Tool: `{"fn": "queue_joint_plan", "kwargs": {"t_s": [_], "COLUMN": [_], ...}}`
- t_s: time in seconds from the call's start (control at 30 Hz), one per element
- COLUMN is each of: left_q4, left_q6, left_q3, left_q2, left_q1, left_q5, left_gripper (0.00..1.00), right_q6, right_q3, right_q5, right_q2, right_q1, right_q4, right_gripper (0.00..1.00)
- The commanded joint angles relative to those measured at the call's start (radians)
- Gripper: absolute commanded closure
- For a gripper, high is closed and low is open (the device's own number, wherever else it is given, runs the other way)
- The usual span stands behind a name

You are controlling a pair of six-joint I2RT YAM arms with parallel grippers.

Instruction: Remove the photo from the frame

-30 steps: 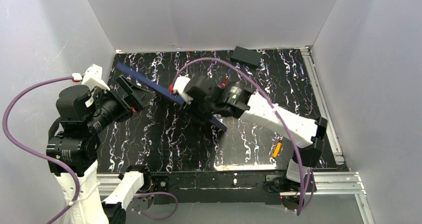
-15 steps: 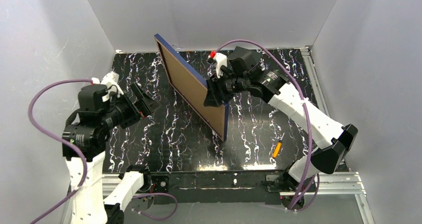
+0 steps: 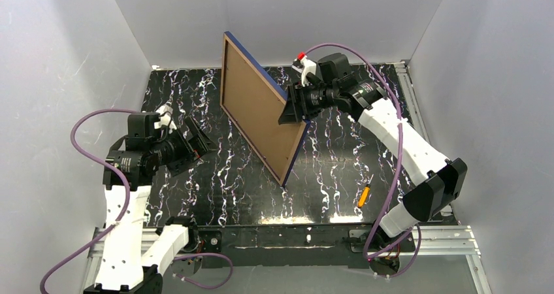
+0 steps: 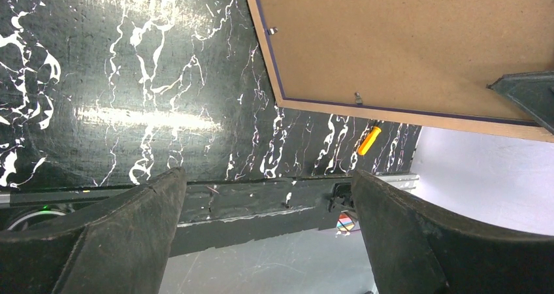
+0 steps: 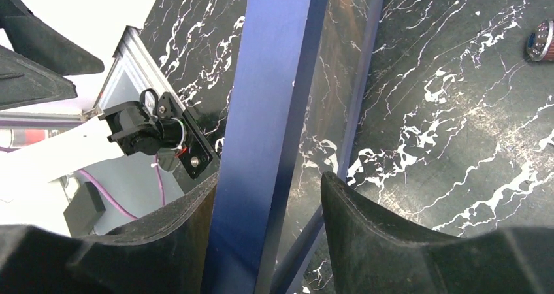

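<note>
Presently, the left hand (image 3: 200, 136) is found spread wide and empty, left of the frame (image 5: 268, 111). The photo (image 3: 251, 111), brown back showing, is seated within the frame, whose right edge is clamped by the right hand (image 3: 291, 106).

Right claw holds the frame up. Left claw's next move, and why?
Probably bring the open left claw to the small metal tabs on the brown board back: the right claw grips the thin navy-blue frame edge, back toward the left arm.
</note>
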Motion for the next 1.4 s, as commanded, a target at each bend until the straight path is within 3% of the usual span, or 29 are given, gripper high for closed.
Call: {"fn": "queue_joint_plan", "kwargs": {"t_s": [0.0,0.2,0.93,1.13,1.37], "left_q4": [-0.030,-0.040,-0.041,-0.022,0.000], "left_q6": [0.007,0.014,-0.002,-0.020,-0.038], "left_q3": [-0.023,-0.034,-0.177,-0.218,-0.265], "left_q2": [0.012,0.020,0.014,0.010,0.008], "left_q1": [-0.003,-0.005,-0.006,-0.006,-0.007], "left_q5": [0.038,0.048,0.066,0.073,0.082], "left_gripper": [0.02,0.02,0.02,0.02,0.02], "right_q6": [-0.063,-0.098,0.265,0.399,0.415], "right_q3": [-0.050,-0.215,-0.446,-0.529,-0.557], "right_q5": [0.010,-0.102,-0.287,-0.331,-0.282], "right_q2": [0.034,0.045,0.245,0.318,0.399], "right_q1": [-0.008,-0.055,-0.069,-0.067,-0.068], "right_q4": [-0.088,0.107,0.710,0.981,1.031], "right_gripper": [0.99,0.99,0.99,0.99,0.95]}}
